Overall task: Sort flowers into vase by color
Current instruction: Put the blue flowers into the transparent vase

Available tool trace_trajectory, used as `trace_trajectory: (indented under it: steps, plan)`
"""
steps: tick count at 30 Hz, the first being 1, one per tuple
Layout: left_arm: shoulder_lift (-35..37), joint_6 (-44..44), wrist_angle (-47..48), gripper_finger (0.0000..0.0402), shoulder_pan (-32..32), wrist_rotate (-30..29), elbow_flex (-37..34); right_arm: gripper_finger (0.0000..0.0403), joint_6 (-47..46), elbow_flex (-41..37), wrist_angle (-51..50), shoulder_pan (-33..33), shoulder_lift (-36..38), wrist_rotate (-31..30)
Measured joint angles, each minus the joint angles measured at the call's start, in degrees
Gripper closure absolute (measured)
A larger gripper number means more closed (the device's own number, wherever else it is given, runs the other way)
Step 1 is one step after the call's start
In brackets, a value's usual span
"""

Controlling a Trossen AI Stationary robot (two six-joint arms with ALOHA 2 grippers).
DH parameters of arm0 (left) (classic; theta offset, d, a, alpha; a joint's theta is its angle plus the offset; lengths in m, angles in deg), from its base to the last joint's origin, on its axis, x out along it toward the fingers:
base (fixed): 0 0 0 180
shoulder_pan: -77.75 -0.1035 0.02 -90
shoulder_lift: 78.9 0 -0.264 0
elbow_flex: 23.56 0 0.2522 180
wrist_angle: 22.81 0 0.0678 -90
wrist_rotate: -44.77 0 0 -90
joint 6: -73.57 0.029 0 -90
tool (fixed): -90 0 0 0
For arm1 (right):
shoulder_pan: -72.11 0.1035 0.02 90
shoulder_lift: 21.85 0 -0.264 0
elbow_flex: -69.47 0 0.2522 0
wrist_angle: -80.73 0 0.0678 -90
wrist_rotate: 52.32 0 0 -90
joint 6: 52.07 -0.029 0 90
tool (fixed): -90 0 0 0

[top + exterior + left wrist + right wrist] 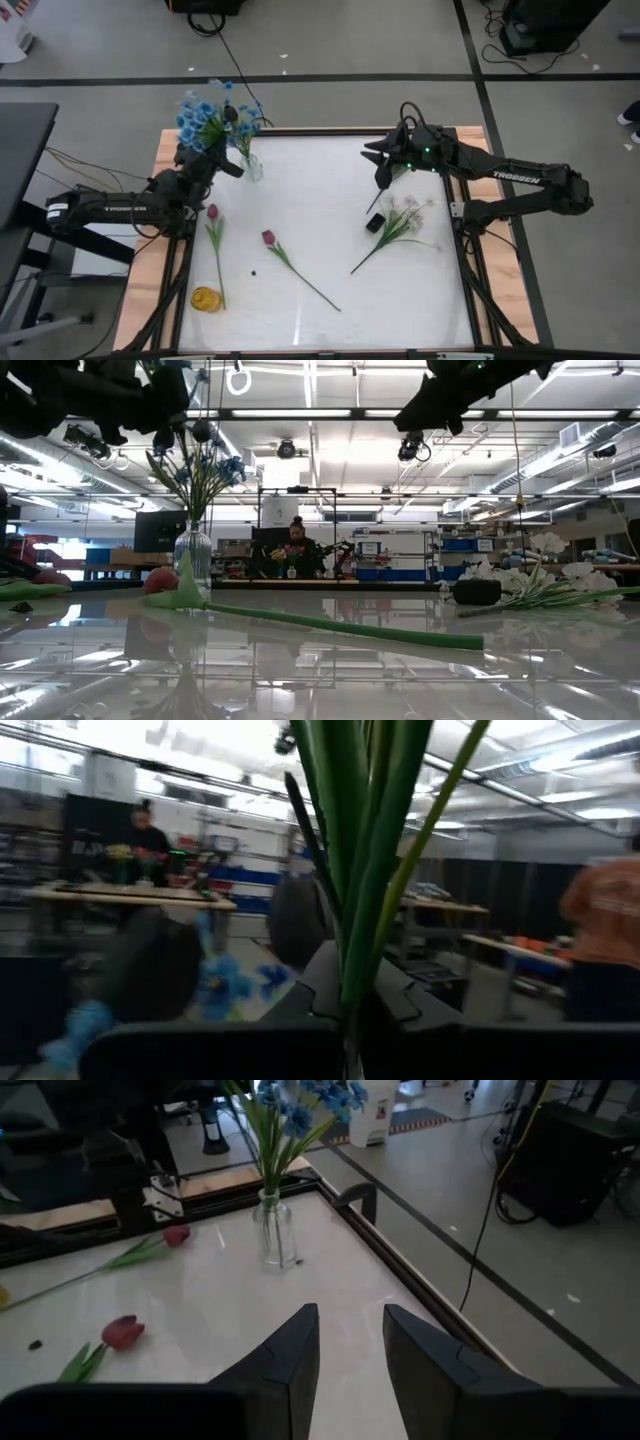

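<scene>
On table: pink tulip (268, 238), green-stemmed.

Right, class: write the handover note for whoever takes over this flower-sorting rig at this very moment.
Left end effector: at the glass vase in the table's far left corner, shut on blue flowers whose stems are not in the vase.
Right end effector: open and empty, raised above the table's right side.
Done: other blue flowers are in the vase.
Left: two pink tulips and the white flowers lie on the table. A yellow item sits near the front left.
</scene>
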Motion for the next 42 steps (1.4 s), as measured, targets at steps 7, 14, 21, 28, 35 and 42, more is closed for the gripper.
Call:
trace_trajectory:
  steps: [7, 14, 21, 28, 35, 42]
  plan:
    - [0.0, -1.9, 5.7, 0.0389, 0.6, 0.8, 0.0, 0.028, 0.0, 0.0, 0.3, -1.5, 0.0, 0.8]
    - [0.0, 1.2, 6.3, 0.0388, 0.6, 0.8, 0.0, 0.028, 0.0, 0.0, 0.3, -1.9, 0.0, 2.3]
    - [0.0, 1.4, 6.3, 0.0387, 0.6, 1.6, 0.0, 0.028, 0.0, 0.0, 0.2, -1.9, 0.0, 2.3]
    - [0.0, 1.8, 6.5, 0.0387, 0.3, 1.8, 0.0, 0.028, 0.0, 0.0, 0.2, -1.9, 0.0, 2.4]
    - [-0.1, 2.6, 6.6, 0.0387, -2.8, 5.1, 0.0, 0.028, 0.0, 0.0, 0.2, -1.9, 0.0, 3.8]
    - [-4.2, -1.5, 6.9, 0.0387, -6.4, 8.3, 0.1, 0.028, 0.0, 0.0, 0.1, -1.9, 0.0, 3.8]
